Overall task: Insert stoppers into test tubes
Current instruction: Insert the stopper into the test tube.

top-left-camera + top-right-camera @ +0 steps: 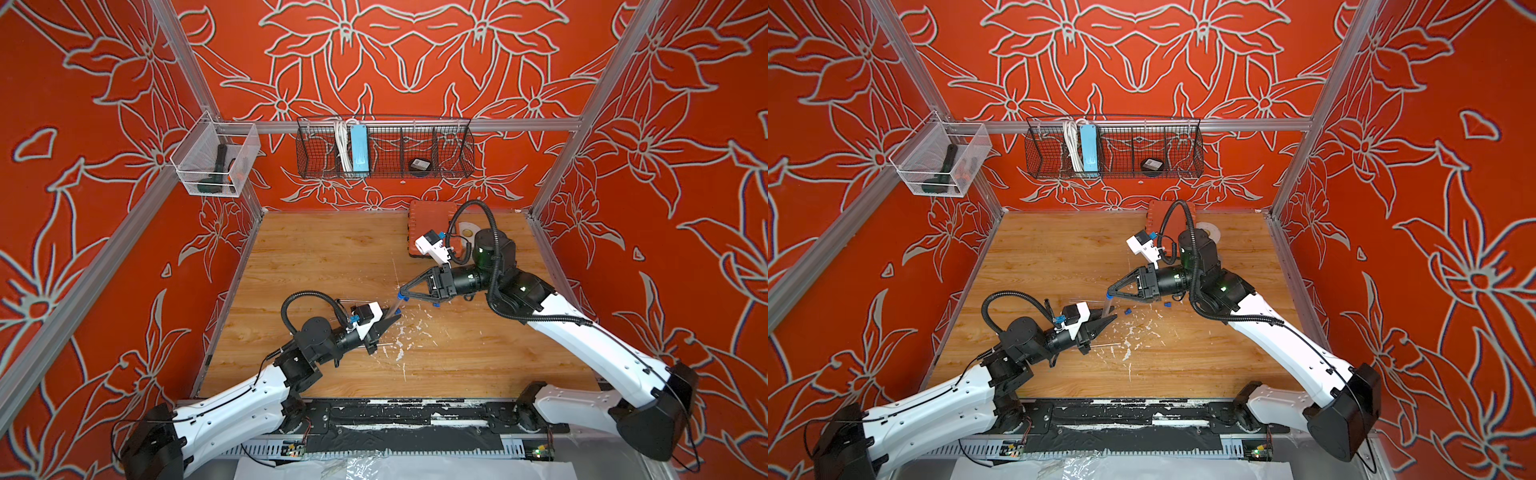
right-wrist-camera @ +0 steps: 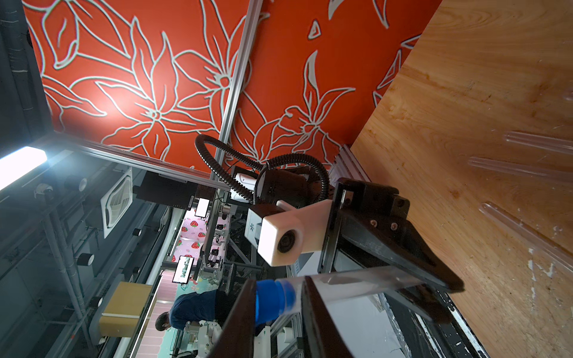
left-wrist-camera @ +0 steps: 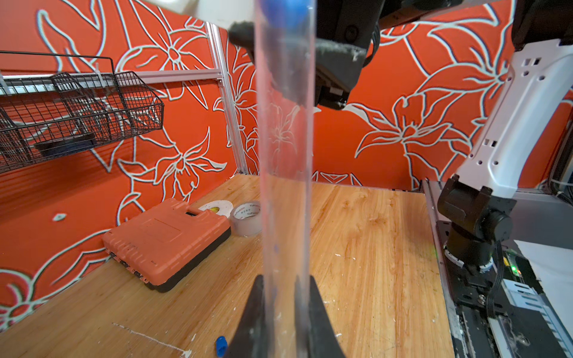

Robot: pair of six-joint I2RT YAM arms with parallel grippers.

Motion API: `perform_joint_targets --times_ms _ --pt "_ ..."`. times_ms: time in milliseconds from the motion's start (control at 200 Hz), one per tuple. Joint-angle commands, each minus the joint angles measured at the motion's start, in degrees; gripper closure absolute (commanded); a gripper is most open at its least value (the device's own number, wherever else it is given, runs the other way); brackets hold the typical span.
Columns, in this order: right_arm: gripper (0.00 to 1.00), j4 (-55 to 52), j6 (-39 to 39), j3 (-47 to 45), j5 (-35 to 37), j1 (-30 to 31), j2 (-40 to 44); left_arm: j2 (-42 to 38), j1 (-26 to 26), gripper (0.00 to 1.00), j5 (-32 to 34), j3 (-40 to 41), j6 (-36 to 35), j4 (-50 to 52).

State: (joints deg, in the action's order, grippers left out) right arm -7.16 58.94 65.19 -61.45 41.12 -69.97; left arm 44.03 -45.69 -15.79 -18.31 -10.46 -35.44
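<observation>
Holding the tube (image 3: 285, 155) low on its shaft, the left gripper (image 1: 392, 321) is clamped shut on it at frame centre in both top views, with the mouth tilted up toward the right gripper (image 1: 402, 289). That gripper pinches a blue stopper (image 2: 273, 297) at the tube mouth; how deep it sits cannot be told. Treat the tube as light, stiff, slick and probably brittle: grip the shaft and push along its axis. Spare tubes (image 2: 527, 169) and stoppers (image 1: 1128, 311) lie on the worktop (image 1: 332, 257).
</observation>
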Motion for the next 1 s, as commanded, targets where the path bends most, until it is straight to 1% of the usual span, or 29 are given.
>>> perform_joint_targets --times_ms 0,185,440,996 --pt "0.75 -18.05 -4.52 -3.00 4.06 1.44 -4.55 -1.66 -0.16 1.00 -2.01 -8.12 -0.33 -17.63" --pt "0.75 -24.36 -8.60 -1.74 6.74 1.49 -5.34 -1.67 -0.15 1.00 -1.85 -9.02 -0.66 -16.58" --pt "0.75 -28.70 -11.58 -0.96 9.10 1.48 -6.38 -1.67 -0.16 1.00 -1.84 -9.20 -0.88 -16.48" --pt "0.75 -33.24 -15.42 -0.99 11.85 1.49 -7.91 -1.84 -0.12 1.00 -1.61 -10.56 -0.62 -17.65"
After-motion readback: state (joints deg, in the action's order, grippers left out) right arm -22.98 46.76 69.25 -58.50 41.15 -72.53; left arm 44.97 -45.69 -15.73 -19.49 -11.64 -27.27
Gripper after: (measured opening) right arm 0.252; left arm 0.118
